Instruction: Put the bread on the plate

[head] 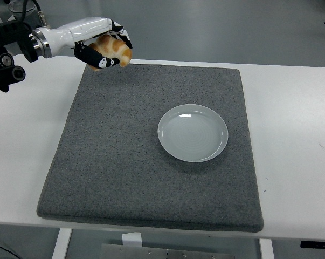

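Observation:
My left hand (109, 48) is raised high near the mat's far left corner, its fingers curled around a golden-brown piece of bread (113, 49). The bread hangs in the air, well above the table. A pale, round plate (193, 133) with nothing on it lies on the grey mat (146, 178), right of centre, far below and to the right of the hand. The right arm does not show.
The grey mat covers most of the white table (297, 135). A dark bin (23, 13) stands on the floor at the top left corner of the picture.

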